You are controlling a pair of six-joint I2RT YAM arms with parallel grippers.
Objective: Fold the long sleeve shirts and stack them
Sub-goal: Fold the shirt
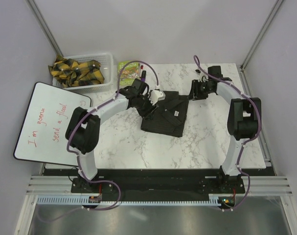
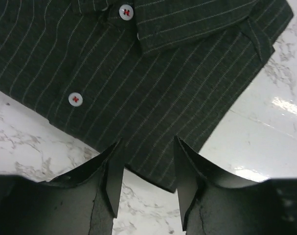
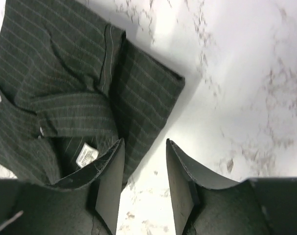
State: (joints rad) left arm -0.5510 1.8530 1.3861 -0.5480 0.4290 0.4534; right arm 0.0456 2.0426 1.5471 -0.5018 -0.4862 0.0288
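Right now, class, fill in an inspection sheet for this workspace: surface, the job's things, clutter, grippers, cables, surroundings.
Surface: white marbled table.
Job's things: one dark striped shirt, folded, lying mid-table; no second shirt seen.
Clutter: white basket at the far left holding plaid cloth; green packet beside it; whiteboard with red writing overhanging the left edge.
Grippers: left gripper open over the shirt's corner; right gripper open at the shirt's edge, mostly over bare table; neither holds anything.
Cables: purple cable looping along the left arm, another on the right arm.
Surroundings: plain walls, metal frame posts.
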